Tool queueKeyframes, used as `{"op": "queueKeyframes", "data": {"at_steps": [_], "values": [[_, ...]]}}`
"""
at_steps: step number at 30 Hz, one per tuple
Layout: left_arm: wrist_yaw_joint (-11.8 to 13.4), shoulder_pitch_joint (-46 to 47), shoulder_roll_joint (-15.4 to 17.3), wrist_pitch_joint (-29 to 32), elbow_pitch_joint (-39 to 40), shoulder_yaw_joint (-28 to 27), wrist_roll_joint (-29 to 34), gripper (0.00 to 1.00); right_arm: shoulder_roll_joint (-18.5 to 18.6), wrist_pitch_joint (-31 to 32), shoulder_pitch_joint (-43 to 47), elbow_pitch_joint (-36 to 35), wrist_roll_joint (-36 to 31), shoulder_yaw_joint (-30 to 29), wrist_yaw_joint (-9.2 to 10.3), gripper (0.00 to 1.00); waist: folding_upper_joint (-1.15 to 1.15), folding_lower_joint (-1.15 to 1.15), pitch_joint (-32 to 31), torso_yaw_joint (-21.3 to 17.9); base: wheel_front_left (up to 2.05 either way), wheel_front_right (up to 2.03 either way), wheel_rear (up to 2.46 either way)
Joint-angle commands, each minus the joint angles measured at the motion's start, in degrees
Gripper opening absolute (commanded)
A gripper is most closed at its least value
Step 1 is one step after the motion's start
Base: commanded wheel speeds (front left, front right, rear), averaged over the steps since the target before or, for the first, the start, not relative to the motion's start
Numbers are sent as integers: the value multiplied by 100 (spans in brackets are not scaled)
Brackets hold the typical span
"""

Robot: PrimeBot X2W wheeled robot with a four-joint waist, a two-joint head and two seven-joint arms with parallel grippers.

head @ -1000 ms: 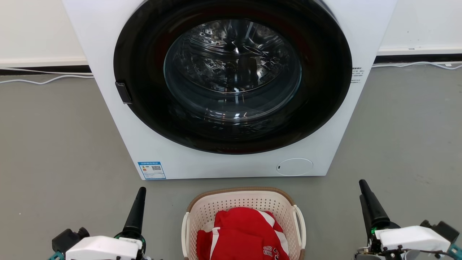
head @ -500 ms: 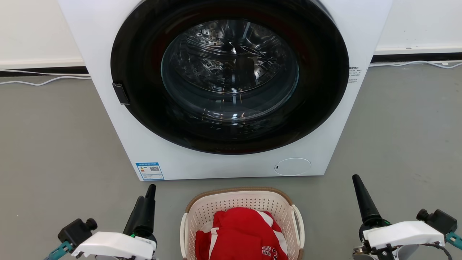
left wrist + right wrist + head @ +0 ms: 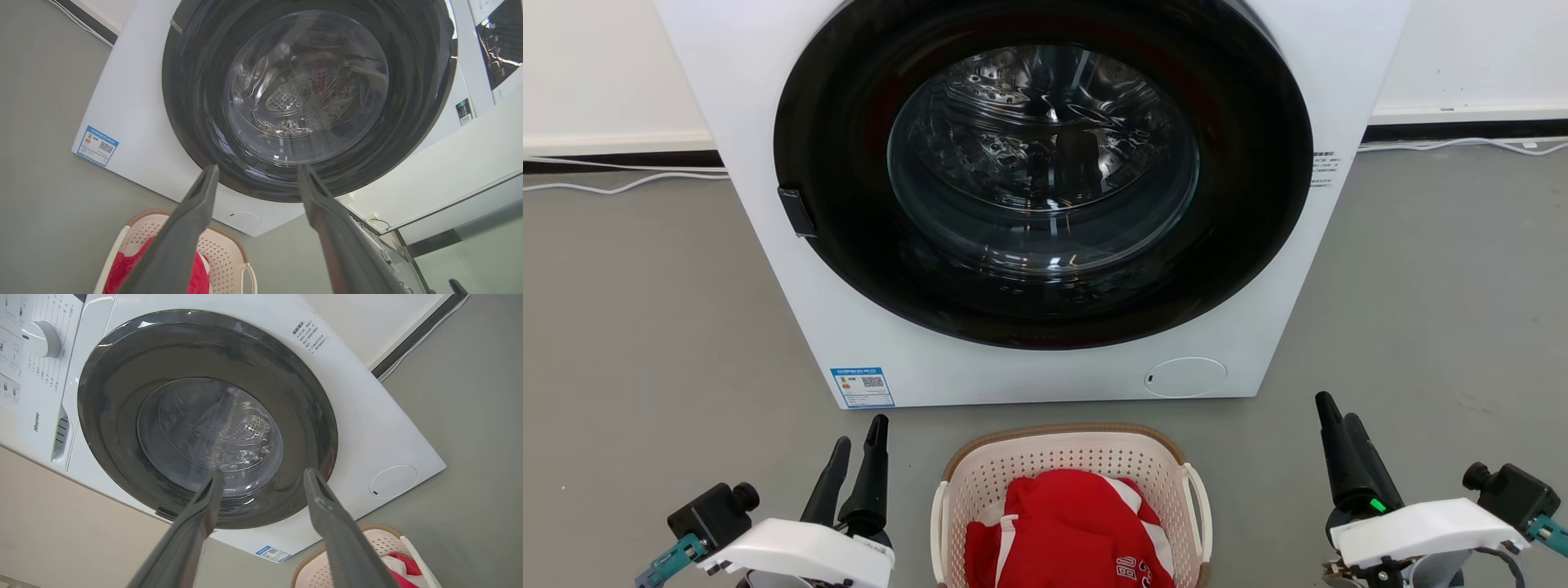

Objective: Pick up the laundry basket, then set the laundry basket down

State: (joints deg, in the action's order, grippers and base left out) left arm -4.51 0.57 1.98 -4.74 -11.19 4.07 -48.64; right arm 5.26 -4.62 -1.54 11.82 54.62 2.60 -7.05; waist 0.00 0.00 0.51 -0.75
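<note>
The laundry basket [image 3: 1066, 431] is cream-white and perforated, with a brown rim and white loop handles. It stands on the grey floor just before the washer and holds a red garment [image 3: 1070, 531]. My left gripper [image 3: 859, 431] hovers left of it, open and holding nothing. My right gripper [image 3: 1338, 408] is farther off to the right, also open and holding nothing. In the left wrist view the left gripper [image 3: 258, 167] points at the washer door, with the basket [image 3: 224, 258] low beneath it. In the right wrist view the right gripper [image 3: 264, 473] does the same, with the basket [image 3: 384, 542] at the lower right.
A white front-loading washer [image 3: 792, 269] with a shut dark round door [image 3: 1045, 196] rises right behind the basket. White cables [image 3: 621, 181] run along the wall base. Grey floor spreads to the left and right of the washer.
Each gripper showed as one dark finger a second ago and now shows two fingers apart. The left gripper has moved right, towards the basket. The right gripper has turned in place. The basket stays put.
</note>
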Motion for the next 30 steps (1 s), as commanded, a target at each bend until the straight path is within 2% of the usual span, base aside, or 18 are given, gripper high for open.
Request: {"op": "queueKeyframes", "data": {"at_steps": [1, 30], "values": [[42, 285, 44, -95, 198, -52, 225, 100, 67, -108, -329, -194, -221, 99, -25, 100, 0, 0, 5, 7, 0, 0, 0], [251, 335, 67, -566, 402, 181, 1844, 100, 47, -578, -427, -341, -1983, 306, -34, 100, 0, 0, 26, -30, 0, 0, 0]]}}
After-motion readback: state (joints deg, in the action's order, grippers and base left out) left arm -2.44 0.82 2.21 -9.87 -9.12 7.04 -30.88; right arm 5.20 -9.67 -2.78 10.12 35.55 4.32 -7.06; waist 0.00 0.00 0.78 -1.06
